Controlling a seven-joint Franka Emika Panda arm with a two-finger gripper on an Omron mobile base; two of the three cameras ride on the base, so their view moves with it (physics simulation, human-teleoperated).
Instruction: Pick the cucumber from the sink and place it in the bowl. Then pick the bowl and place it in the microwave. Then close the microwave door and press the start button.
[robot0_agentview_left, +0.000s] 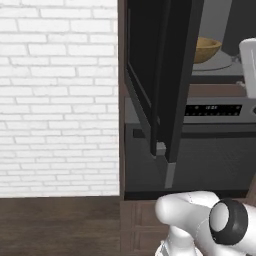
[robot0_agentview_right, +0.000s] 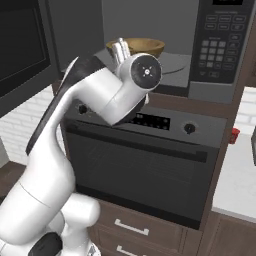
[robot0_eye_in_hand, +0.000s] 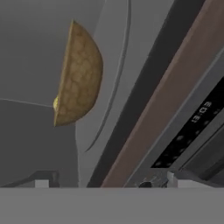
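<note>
Now the wooden bowl (robot0_agentview_right: 135, 47) sits on the microwave (robot0_agentview_right: 218, 45) turntable, cucumber (robot0_eye_in_hand: 55, 103) tip peeking over its rim. My gripper (robot0_agentview_right: 120, 50) is spread wide, holding nothing. Next: back straight out, then swing the flat glass-fronted microwave door (robot0_agentview_left: 160, 75) shut. Bowl's round, grainy, matte.

A white brick wall (robot0_agentview_left: 57, 95) fills the left side of the room, meeting a dark wood floor (robot0_agentview_left: 55, 225) below. To its right stands a tall brown wood cabinet column (robot0_agentview_left: 121, 125) housing a built-in oven (robot0_agentview_right: 145, 170) with a dark glass door, a display strip (robot0_agentview_right: 150, 120) and a round knob (robot0_agentview_right: 189, 128). Beneath it are brown drawers (robot0_agentview_right: 132, 227) with pale bar handles. A pale table (robot0_agentview_right: 237, 175) runs off to the right. The light is even and soft.
</note>
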